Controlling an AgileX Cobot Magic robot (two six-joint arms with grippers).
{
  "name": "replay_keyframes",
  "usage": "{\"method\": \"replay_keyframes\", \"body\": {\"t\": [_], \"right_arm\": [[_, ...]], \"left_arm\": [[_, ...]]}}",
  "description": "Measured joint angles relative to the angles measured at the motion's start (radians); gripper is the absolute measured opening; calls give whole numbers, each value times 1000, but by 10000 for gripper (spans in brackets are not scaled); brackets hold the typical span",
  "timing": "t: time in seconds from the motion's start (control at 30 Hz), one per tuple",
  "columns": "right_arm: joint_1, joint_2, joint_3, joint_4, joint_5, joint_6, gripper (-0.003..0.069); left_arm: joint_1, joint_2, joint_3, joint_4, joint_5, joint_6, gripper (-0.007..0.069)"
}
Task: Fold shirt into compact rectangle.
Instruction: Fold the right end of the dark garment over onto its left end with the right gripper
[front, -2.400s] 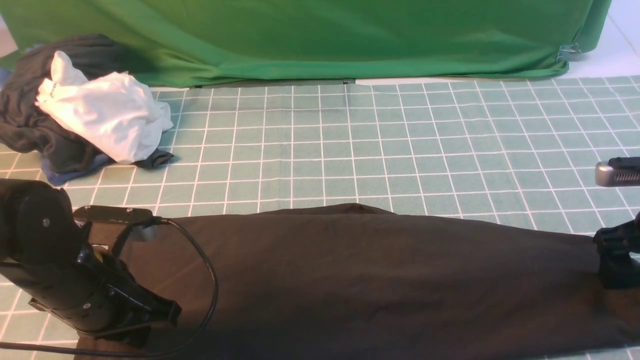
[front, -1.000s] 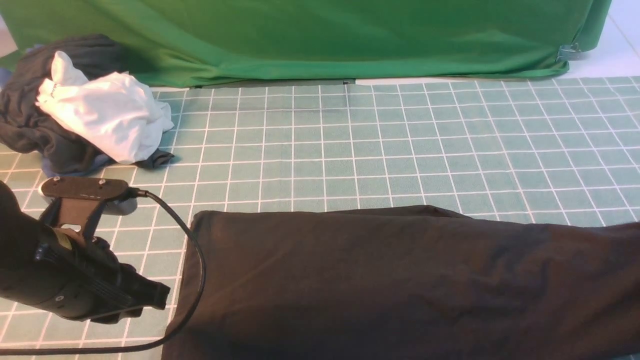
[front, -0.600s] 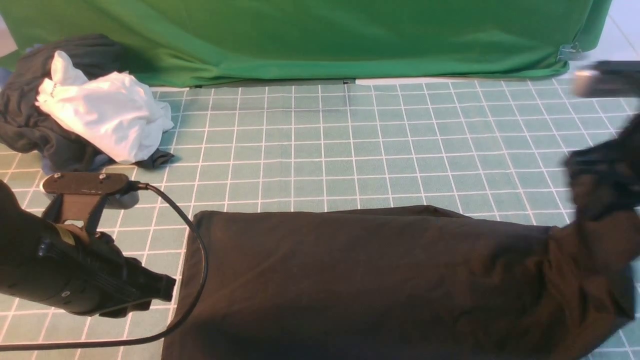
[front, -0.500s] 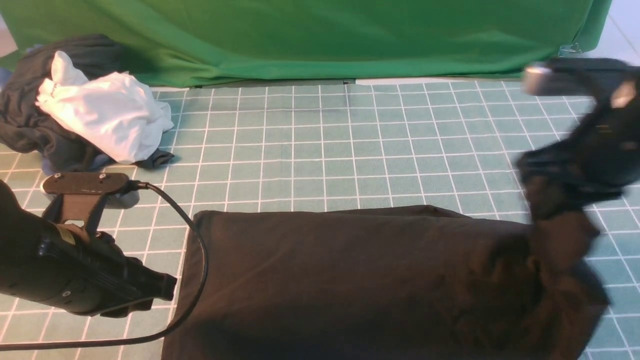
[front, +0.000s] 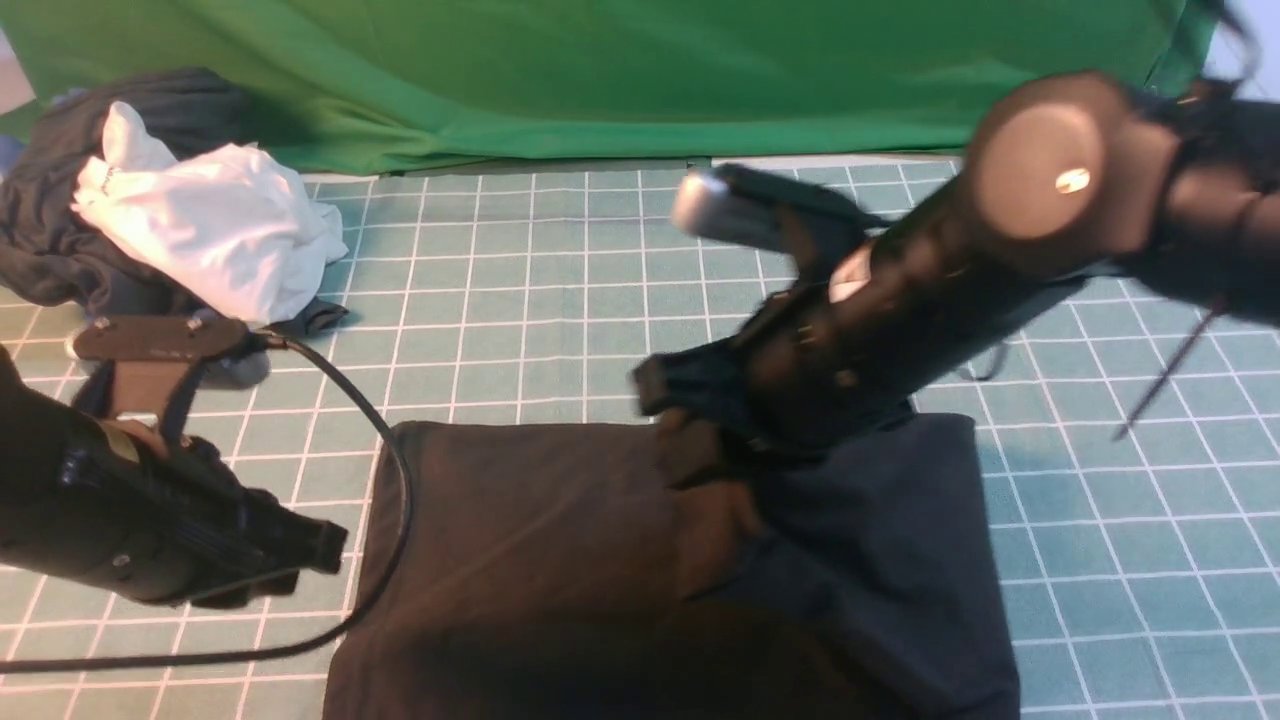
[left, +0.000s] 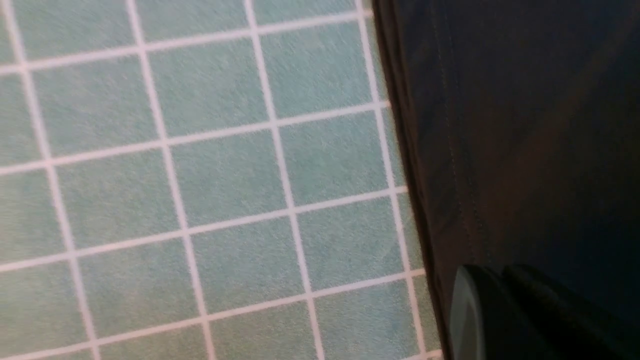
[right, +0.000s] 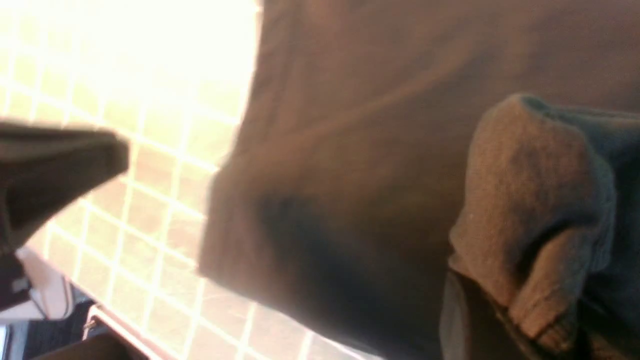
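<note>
while the shirt (front: 540, 540) lies on the green checked mat (front: 560, 290) at the near edge of the table, its right end is held up in the air by the right gripper (front: 690, 420). the right gripper is closed tight on a bunch of the dark cloth, and this bunch can be seen squeezed between the jaws in the right wrist view (right: 525, 260). the right arm (front: 960, 260) is stretched out low over the middle of the shirt, and it looks blurry. under that arm, part of the shirt is folded back over itself, and the folded part looks darker and a bit blue. the rest of the shirt is spread flat, with a straight edge on its left side.

the left gripper (front: 320, 545) is seen just beside that left edge, above the mat. its jaws are closed and nothing is held in them. a black cable (front: 390, 470) is looped from the left arm down across the corner of the shirt.

a small pile of clothes is seen far away at the back left, well apart from the shirt. in it a white garment (front: 210, 230) is lying on top of a dark grey garment (front: 60, 230). a green cloth (front: 600, 70) is hung behind the mat.
</note>
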Motion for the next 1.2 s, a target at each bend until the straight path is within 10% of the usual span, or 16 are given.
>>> {"method": "replay_keyframes", "body": {"t": [0.53,0.93,1.2], "right_arm": [[185,295,-265,38,-25,-3,77],[214,388,-350,83,-19,-34,452],[165,289,-415,-67,108,-101,433]], "left_arm": [[0,-63,-2,150,5,-124,6],[0,-113,-2,150,22,-127,6],[0,-152,-2,134,33,-133,6]]}}
